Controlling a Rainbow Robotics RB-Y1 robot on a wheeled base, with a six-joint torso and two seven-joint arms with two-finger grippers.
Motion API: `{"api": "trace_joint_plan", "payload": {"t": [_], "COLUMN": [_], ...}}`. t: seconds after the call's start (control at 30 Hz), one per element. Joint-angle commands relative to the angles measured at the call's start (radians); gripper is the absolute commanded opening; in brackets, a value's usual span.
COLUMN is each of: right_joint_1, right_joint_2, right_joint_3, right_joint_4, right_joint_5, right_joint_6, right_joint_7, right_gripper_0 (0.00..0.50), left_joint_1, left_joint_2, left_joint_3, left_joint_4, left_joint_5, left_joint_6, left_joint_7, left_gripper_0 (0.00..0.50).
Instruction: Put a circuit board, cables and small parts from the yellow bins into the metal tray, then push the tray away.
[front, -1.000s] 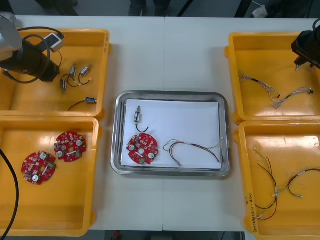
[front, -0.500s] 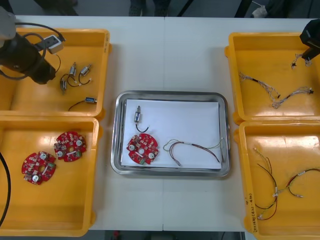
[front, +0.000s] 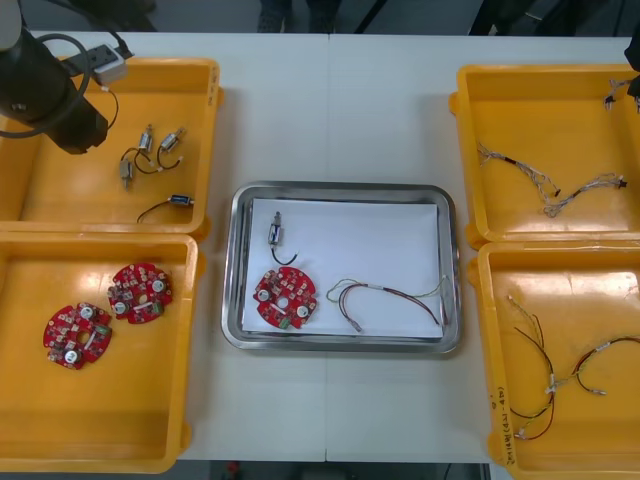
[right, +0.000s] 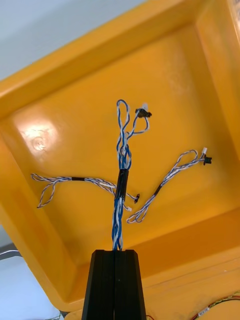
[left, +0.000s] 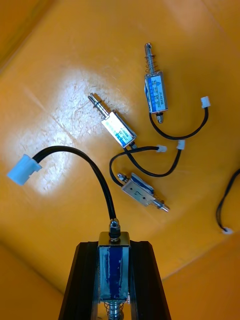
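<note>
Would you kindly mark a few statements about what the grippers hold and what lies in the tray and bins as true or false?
1. The right gripper is shut on a twisted blue and white cable. True.
2. The left gripper is open. False: its fingers are shut on a small metal part with a black lead.
3. The metal tray holds one circuit board. True.
4. The tray holds no cable. False: a red and yellow cable lies beside the board.
5. Three boards lie in a left bin. False: the near left yellow bin holds two circuit boards.
</note>
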Motion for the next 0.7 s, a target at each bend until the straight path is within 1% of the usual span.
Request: {"api": "trace_joint_plan", "payload": {"t": [0.03, 0.13, 0.2, 0.27, 0.43, 0.53, 0.6, 0.7], "right_joint_1": [0.037, 0.075, 0.094, 0.117, 0.141, 0.147, 0.158, 0.166], "right_joint_2": [-0.061, -0.073, -0.076, -0.081, -0.099, -0.110, -0.119, -0.130], "right_joint_3": [-0.028, -0.022, -0.016, -0.002, 0.048, 0.073, 0.093, 0.125], "right_joint_4": [-0.119, -0.188, -0.222, -0.283, -0.412, -0.467, -0.518, -0.581], "right_joint_5": [-0.051, -0.117, -0.146, -0.187, -0.272, -0.324, -0.374, -0.422], "right_joint_6": [0.006, 0.006, 0.006, 0.006, 0.006, 0.006, 0.006, 0.006], "right_joint_7": [0.070, 0.078, 0.083, 0.090, 0.106, 0.115, 0.124, 0.138], "right_gripper_0": [0.000, 0.000, 0.000, 0.000, 0.000, 0.000, 0.000, 0.000], "left_joint_1": [0.052, 0.075, 0.083, 0.094, 0.123, 0.138, 0.152, 0.164], "left_joint_2": [0.053, 0.052, 0.052, 0.050, 0.046, 0.041, 0.033, 0.021], "left_joint_3": [0.001, 0.001, 0.001, 0.001, 0.001, 0.001, 0.001, 0.001], "left_joint_4": [-0.145, -0.218, -0.245, -0.290, -0.386, -0.429, -0.466, -0.512], "left_joint_5": [0.003, 0.008, 0.008, 0.013, 0.019, 0.025, 0.026, 0.025], "left_joint_6": [0.071, 0.120, 0.140, 0.166, 0.213, 0.233, 0.253, 0.273], "left_joint_7": [0.158, 0.213, 0.238, 0.279, 0.360, 0.402, 0.434, 0.482], "left_gripper_0": [0.001, 0.002, 0.001, 0.000, 0.000, 0.001, 0.001, 0.000]}}
